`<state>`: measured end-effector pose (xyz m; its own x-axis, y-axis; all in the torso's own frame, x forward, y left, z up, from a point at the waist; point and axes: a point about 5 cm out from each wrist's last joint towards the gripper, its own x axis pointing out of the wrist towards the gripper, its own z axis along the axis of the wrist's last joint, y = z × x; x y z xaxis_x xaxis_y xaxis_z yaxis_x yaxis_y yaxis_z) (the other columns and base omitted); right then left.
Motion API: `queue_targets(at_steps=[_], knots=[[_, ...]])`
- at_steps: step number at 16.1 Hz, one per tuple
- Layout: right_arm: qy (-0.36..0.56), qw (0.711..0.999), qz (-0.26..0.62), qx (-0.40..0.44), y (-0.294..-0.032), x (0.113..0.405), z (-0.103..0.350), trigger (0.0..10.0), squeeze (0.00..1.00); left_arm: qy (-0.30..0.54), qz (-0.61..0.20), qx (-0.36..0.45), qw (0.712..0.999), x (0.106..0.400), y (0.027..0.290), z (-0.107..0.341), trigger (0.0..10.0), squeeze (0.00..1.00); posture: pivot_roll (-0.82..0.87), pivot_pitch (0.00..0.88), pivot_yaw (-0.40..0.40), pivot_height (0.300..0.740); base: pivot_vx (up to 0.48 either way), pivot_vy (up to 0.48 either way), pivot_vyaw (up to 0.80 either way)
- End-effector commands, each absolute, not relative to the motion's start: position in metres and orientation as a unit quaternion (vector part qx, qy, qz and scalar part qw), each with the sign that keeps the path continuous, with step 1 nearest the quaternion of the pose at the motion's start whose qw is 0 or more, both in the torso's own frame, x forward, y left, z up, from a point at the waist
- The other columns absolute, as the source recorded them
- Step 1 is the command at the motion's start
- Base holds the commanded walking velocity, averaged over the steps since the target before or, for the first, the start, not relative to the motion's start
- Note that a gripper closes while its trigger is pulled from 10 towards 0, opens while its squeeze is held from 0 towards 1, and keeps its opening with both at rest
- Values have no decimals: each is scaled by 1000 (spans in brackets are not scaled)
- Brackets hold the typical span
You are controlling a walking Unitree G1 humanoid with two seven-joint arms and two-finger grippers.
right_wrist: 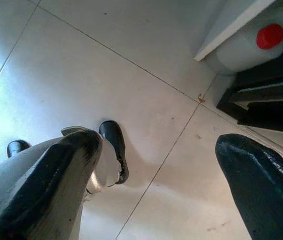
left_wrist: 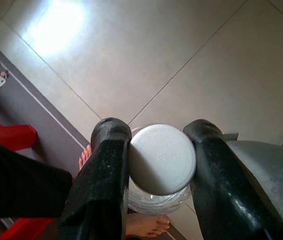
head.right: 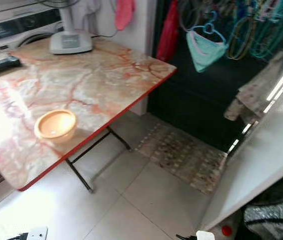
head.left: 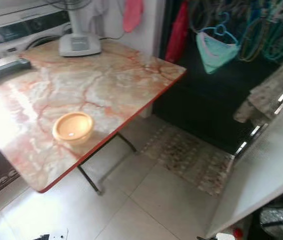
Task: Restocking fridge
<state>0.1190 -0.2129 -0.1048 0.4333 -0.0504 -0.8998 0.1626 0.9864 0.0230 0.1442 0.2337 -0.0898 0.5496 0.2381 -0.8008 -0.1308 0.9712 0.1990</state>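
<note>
My left gripper (left_wrist: 156,137) is shut on a clear bottle with a ribbed white cap (left_wrist: 161,159), held over the pale tiled floor; both black fingers (left_wrist: 109,165) press the cap's sides. My right gripper (right_wrist: 159,145) stands open above the floor with nothing between its fingers. A white jug with a red cap (right_wrist: 270,36) sits on the floor under the edge of a white panel (head.left: 266,165), which looks like an open fridge door at the right. That red cap (head.right: 225,230) also peeks out below the panel in the eye views.
A folding table with a marbled orange top (head.left: 106,80) stands to the left, bearing an orange bowl (head.left: 72,127), a fan base (head.left: 79,44) and a dark flat case (head.left: 6,67). A patterned rug (head.left: 191,157) lies ahead. A person's bare foot (left_wrist: 146,225) and a red stool (left_wrist: 6,137) are close by.
</note>
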Motion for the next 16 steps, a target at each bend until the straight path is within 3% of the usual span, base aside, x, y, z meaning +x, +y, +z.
queue_targets(at_steps=[1,9,12,16], knots=[[532,843,-61,50,-213,118,-105,10000,0,472,99,51,874,141,232,-92,10000,0,44,0,-10,740,0,0,-800],[535,842,-56,46,-214,117,-105,10000,0,483,81,61,870,138,228,-94,10000,0,44,0,-15,740,0,0,-800],[536,841,-55,45,-214,117,-105,10000,0,484,79,66,869,137,228,-94,10000,0,42,0,-15,740,0,-409,-800],[536,841,-56,45,-214,117,-105,10000,0,484,81,62,869,137,228,-94,10000,0,21,0,-12,740,0,0,-800]])
